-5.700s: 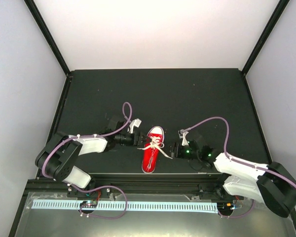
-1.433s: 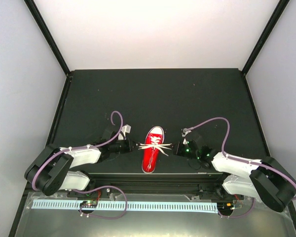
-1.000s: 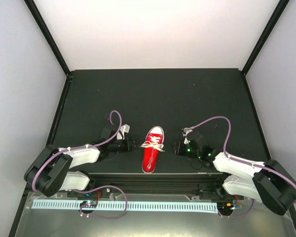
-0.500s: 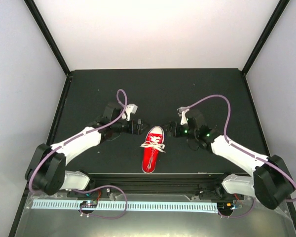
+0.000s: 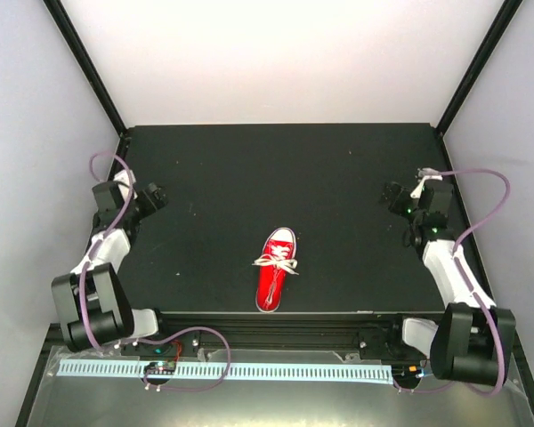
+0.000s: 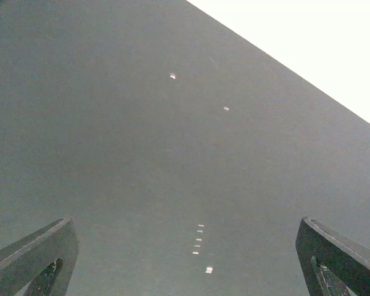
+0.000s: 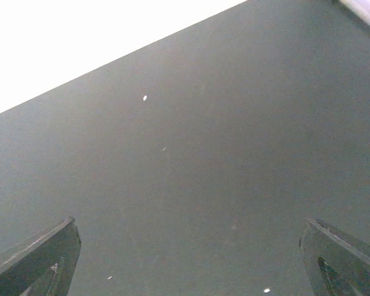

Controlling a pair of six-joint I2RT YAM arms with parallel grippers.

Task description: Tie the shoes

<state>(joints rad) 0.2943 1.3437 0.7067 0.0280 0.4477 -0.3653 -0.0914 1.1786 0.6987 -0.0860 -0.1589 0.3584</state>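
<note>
Resting on its sole near the front edge of a black table (image 5: 276, 169), a small red sneaker (image 5: 273, 286) sits about midway between the two arms. Its white toe cap points away from the arm bases and leans slightly to the right. The white laces (image 5: 278, 263) are gathered across the middle of the shoe in a small bunch with short loops out to either side; the overhead view is too small to show the exact knot.

Nothing touches the shoe. The left gripper (image 5: 153, 196) hangs over the far left edge of the table, well apart from the sneaker. Its wrist camera shows two dark fingers (image 6: 34, 262) spread wide at the bottom corners, with only bare table between them. The right gripper (image 5: 393, 196) mirrors it at the right edge, also spread wide and holding nothing, its fingers (image 7: 339, 256) framing plain dark surface. A purple cable (image 5: 489, 178) loops along each arm. Pale walls (image 5: 276, 62) enclose the table.
</note>
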